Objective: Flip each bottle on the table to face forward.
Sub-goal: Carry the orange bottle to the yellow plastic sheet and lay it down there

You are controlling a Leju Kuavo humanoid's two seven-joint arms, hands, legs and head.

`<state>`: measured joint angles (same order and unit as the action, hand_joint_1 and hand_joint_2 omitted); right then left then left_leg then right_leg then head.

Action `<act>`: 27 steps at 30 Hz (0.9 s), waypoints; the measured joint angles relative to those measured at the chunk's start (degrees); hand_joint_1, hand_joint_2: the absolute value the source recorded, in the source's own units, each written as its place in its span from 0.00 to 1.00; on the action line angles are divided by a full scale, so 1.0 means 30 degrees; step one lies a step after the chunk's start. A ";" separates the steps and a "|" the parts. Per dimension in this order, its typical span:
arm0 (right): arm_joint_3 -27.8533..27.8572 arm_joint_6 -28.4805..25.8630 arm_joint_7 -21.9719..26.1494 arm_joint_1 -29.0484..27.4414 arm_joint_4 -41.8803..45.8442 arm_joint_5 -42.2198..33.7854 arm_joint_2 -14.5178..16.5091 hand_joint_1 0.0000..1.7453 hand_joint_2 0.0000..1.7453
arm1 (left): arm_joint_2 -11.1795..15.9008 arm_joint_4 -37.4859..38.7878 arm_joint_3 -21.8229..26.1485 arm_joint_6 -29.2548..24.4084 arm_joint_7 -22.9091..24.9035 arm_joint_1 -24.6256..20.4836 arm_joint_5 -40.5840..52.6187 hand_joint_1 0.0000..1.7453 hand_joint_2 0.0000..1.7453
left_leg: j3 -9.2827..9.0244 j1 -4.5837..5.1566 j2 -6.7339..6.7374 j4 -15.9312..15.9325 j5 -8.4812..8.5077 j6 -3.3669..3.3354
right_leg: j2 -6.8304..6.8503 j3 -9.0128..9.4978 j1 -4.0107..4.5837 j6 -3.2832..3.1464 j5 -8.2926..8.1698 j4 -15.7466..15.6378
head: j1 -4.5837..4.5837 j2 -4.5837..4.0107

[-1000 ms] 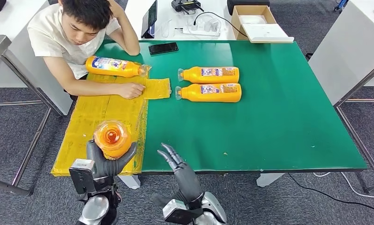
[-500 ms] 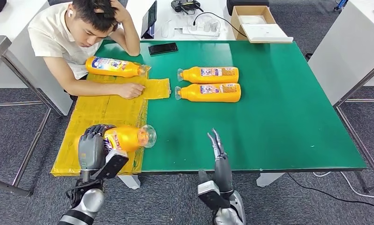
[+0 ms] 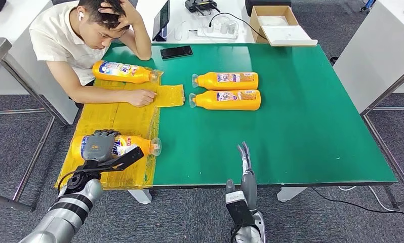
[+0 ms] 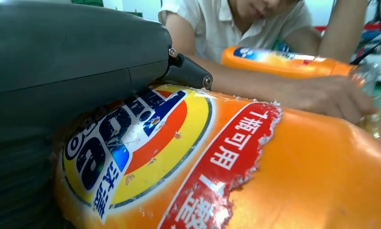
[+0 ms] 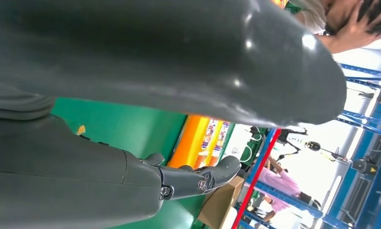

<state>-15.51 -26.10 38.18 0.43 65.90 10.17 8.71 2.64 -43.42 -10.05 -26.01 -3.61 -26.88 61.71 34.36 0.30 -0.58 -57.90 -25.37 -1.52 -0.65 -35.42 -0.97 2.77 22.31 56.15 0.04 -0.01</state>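
Observation:
An orange detergent bottle [image 3: 131, 146] lies on its side on the yellow mat [image 3: 114, 119], clear cap pointing right. My left hand [image 3: 99, 145] grips its body from above; in the left wrist view the hand [image 4: 74, 62] presses on the bottle [image 4: 274, 181], whose colourful label faces the camera. Two more orange bottles [image 3: 226, 80] [image 3: 226, 99] lie side by side mid-table, small labels up. A fourth bottle [image 3: 123, 72] lies by the person's arm. My right hand [image 3: 246, 163] hovers open at the table's front edge, fingers straight.
A person sits at the far left corner, one hand [image 3: 141, 97] resting on the mat. A phone [image 3: 176, 52] lies at the green table's [image 3: 301, 126] back edge. Behind it stand a tablet [image 3: 162, 20] and a cardboard box [image 3: 276, 23].
My left hand turned the bottle from upright to lying flat and lowered it onto the yellow mat. My right hand moved right and straightened at the table's front edge.

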 joint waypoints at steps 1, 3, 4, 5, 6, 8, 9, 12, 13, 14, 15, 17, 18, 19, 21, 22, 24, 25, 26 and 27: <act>0.0015 0.0000 0.0000 -0.0003 -0.0038 -0.0013 0.0020 0.00 0.00 | 0.0000 0.0364 0.0002 0.0000 0.0000 -0.0210 0.0000 1.00 1.00 | 0.0000 0.0000 -0.0002 0.0000 0.0000 0.0000 | 0.0000 0.0000 0.0000 0.0000 0.0000 0.0000 | 0.0000 0.0002; 0.0047 0.0000 0.0002 -0.0004 -0.0106 -0.0024 0.0062 0.00 0.00 | 0.0000 0.0876 0.0002 0.0000 0.0000 -0.0540 0.0002 1.00 1.00 | 0.0000 0.0000 -0.0002 0.0000 -0.0002 0.0001 | 0.0001 0.0001 0.0001 0.0000 0.0001 -0.0002 | 0.0000 -0.0002; 0.0062 0.0000 0.0002 -0.0005 -0.0131 -0.0024 0.0082 0.00 0.00 | 0.0000 0.1067 0.0002 0.0000 0.0000 -0.0660 0.0000 1.00 1.00 | -0.0001 0.0000 -0.0001 0.0000 -0.0003 0.0001 | 0.0000 0.0001 0.0001 0.0000 0.0001 -0.0002 | 0.0000 0.0000; 0.0076 0.0000 0.0002 -0.0007 -0.0151 -0.0024 0.0097 0.00 0.00 | 0.0000 0.1214 0.0000 0.0000 0.0000 -0.0747 0.0000 1.00 1.00 | -0.0003 -0.0001 0.0001 0.0000 -0.0004 0.0002 | 0.0000 0.0000 0.0002 -0.0001 0.0002 -0.0002 | 0.0000 0.0000; 0.0089 0.0000 0.0000 -0.0008 -0.0169 -0.0024 0.0107 0.00 0.00 | 0.0000 0.1340 0.0000 0.0000 0.0000 -0.0816 0.0000 1.00 1.00 | -0.0004 -0.0001 0.0002 0.0000 -0.0004 0.0002 | 0.0000 0.0000 0.0002 -0.0001 0.0002 -0.0002 | 0.0000 0.0000; 0.0113 0.0000 0.0000 -0.0008 -0.0209 -0.0025 0.0118 0.00 0.00 | 0.0000 0.1544 0.0000 0.0016 -0.0002 -0.0924 -0.0011 0.98 1.00 | -0.0008 -0.0002 0.0002 0.0000 -0.0003 0.0002 | 0.0000 0.0001 0.0004 -0.0002 0.0001 -0.0002 | 0.0000 0.0000; 0.0124 0.0000 0.0000 -0.0008 -0.0237 -0.0031 0.0120 0.00 0.00 | 0.0000 0.1651 0.0000 0.0064 -0.0035 -0.0984 -0.0075 0.84 1.00 | -0.0010 -0.0003 0.0001 0.0000 -0.0002 0.0002 | 0.0000 0.0003 0.0004 -0.0002 0.0001 -0.0001 | 0.0000 0.0000; 0.0158 -0.0006 0.0000 -0.0008 -0.0350 -0.0153 0.0120 0.00 0.00 | -0.0007 0.2054 0.0005 0.0800 -0.0620 -0.1240 -0.0904 0.13 1.00 | -0.0024 -0.0003 -0.0003 0.0000 0.0000 0.0002 | 0.0001 0.0020 0.0004 -0.0002 0.0001 -0.0001 | 0.0000 0.0002; 0.0178 -0.0007 0.0000 -0.0008 -0.0397 -0.0217 0.0118 0.00 0.00 | -0.0016 0.2192 0.0009 0.1207 -0.0945 -0.1333 -0.1314 0.02 1.00 | -0.0030 -0.0003 -0.0006 0.0000 0.0000 0.0002 | 0.0002 0.0028 0.0004 -0.0002 0.0001 0.0000 | 0.0000 0.0002; 0.0204 -0.0007 0.0000 -0.0007 -0.0452 -0.0266 0.0113 0.00 0.00 | -0.0026 0.2314 0.0018 0.1629 -0.1291 -0.1420 -0.1744 0.00 1.00 | -0.0034 -0.0003 -0.0007 0.0000 0.0000 0.0002 | 0.0003 0.0034 0.0003 -0.0002 0.0001 0.0000 | -0.0002 0.0003; 0.0231 -0.0005 0.0000 -0.0006 -0.0508 -0.0297 0.0100 0.00 0.00 | -0.0033 0.2404 0.0031 0.2038 -0.1634 -0.1494 -0.2164 0.00 1.00 | -0.0037 -0.0003 -0.0009 0.0000 0.0000 0.0002 | 0.0003 0.0040 0.0002 -0.0002 0.0001 0.0000 | -0.0002 0.0004; 0.0271 0.0002 0.0000 -0.0004 -0.0619 -0.0319 0.0055 0.00 0.00 | -0.0053 0.2502 0.0060 0.2860 -0.2257 -0.1570 -0.3028 0.00 1.00 | -0.0040 -0.0002 -0.0010 0.0000 0.0001 0.0001 | 0.0003 0.0046 0.0001 -0.0001 0.0001 0.0000 | -0.0002 0.0004; 0.0288 0.0009 0.0000 -0.0004 -0.0668 -0.0324 0.0031 0.00 0.00 | -0.0073 0.2522 0.0069 0.3221 -0.2484 -0.1573 -0.3399 0.00 1.00 | -0.0041 -0.0001 -0.0010 0.0000 0.0001 0.0001 | 0.0003 0.0050 0.0000 -0.0001 0.0001 0.0000 | 0.0000 0.0002; 0.0313 0.0020 0.0000 -0.0004 -0.0710 -0.0333 0.0011 0.00 0.00 | -0.0095 0.2529 0.0075 0.3609 -0.2677 -0.1566 -0.3754 0.00 1.00 | -0.0042 0.0000 -0.0013 0.0000 0.0001 0.0000 | 0.0004 0.0055 -0.0002 -0.0001 0.0001 0.0000 | 0.0000 0.0000; 0.0384 0.0045 0.0000 -0.0002 -0.0772 -0.0348 -0.0015 0.00 0.00 | -0.0104 0.2533 0.0080 0.4452 -0.3005 -0.1573 -0.4466 0.00 1.00 | -0.0055 0.0004 -0.0036 0.0000 -0.0001 0.0000 | 0.0010 0.0077 -0.0006 0.0001 0.0005 -0.0002 | -0.0004 0.0000; 0.0421 0.0056 0.0000 -0.0001 -0.0792 -0.0351 -0.0027 0.00 0.00 | -0.0084 0.2518 0.0086 0.4904 -0.3150 -0.1587 -0.4851 0.00 1.00 | -0.0065 0.0006 -0.0061 0.0000 -0.0001 0.0000 | 0.0018 0.0091 -0.0008 0.0002 0.0009 -0.0004 | -0.0005 0.0002; 0.0474 0.0069 0.0000 0.0005 -0.0823 -0.0342 -0.0051 0.00 0.00 | -0.0029 0.2471 0.0093 0.5618 -0.3373 -0.1600 -0.5510 0.00 1.00 | -0.0085 0.0006 -0.0120 0.0001 -0.0002 0.0000 | 0.0056 0.0124 -0.0008 0.0002 0.0018 -0.0006 | -0.0005 0.0002; 0.0495 0.0077 0.0000 0.0008 -0.0838 -0.0335 -0.0058 0.00 0.00 | -0.0011 0.2442 0.0095 0.5888 -0.3482 -0.1599 -0.5797 0.00 1.00 | -0.0096 0.0006 -0.0143 0.0002 -0.0002 0.0000 | 0.0077 0.0141 -0.0007 0.0001 0.0021 -0.0007 | -0.0004 0.0002; 0.0516 0.0087 0.0000 0.0012 -0.0851 -0.0328 -0.0062 0.00 0.00 | 0.0004 0.2416 0.0095 0.6090 -0.3591 -0.1592 -0.6045 0.00 1.00 | -0.0107 0.0005 -0.0158 0.0003 -0.0002 -0.0001 | 0.0093 0.0157 -0.0006 0.0001 0.0023 -0.0007 | -0.0002 0.0002; 0.0535 0.0106 0.0002 0.0016 -0.0865 -0.0322 -0.0062 0.00 0.00 | 0.0015 0.2380 0.0095 0.6224 -0.3712 -0.1567 -0.6284 0.00 1.00 | -0.0118 0.0005 -0.0167 0.0004 -0.0002 -0.0001 | 0.0099 0.0171 -0.0006 0.0000 0.0023 -0.0007 | -0.0004 0.0002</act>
<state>-13.90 -25.78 38.19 0.48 63.30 9.20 8.52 2.69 -36.28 -9.77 -7.34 -14.74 -31.58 42.86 34.00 0.32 -1.08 -57.89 -25.37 -1.52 -0.35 -34.90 -0.99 2.77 22.38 56.13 0.03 -0.01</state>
